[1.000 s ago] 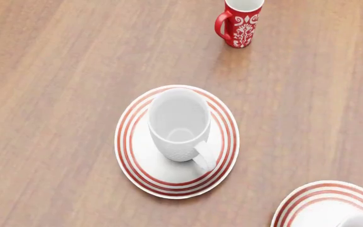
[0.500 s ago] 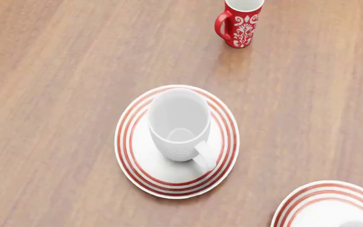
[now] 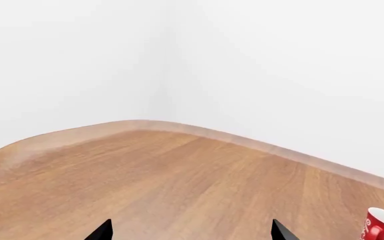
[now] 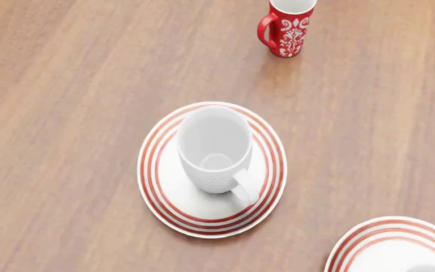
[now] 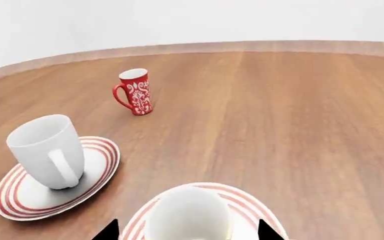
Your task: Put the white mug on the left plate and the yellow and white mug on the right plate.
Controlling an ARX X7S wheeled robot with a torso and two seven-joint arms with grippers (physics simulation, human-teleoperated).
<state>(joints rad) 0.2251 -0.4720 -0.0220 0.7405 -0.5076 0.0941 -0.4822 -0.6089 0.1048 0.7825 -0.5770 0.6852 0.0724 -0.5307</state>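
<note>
Large all-white ceramic mug [image 4: 215,150], tapered toward a dotted base, loop handle turned toward the robot, upright on the left red-ringed white plate [image 4: 157,170]; small mug [image 5: 187,216], white inside, yellow barely visible at its rim, on the right red-ringed plate [image 5: 245,202]; red patterned mug [image 4: 287,27] apart on the wooden table [image 4: 66,85]; left gripper [image 3: 190,231] spread over bare wood; right gripper [image 5: 186,231] spread, probably around the small mug.

A bare simulated room, not a furnished home or kitchen. The wooden table [image 3: 178,180] with a rounded edge fills the lower half of the left wrist view, and plain white walls [image 3: 279,75] meet in a corner above it. Crockery alone hints at dining: a red patterned mug [image 5: 135,92] and red-ringed plates [image 4: 161,187] laid out.
</note>
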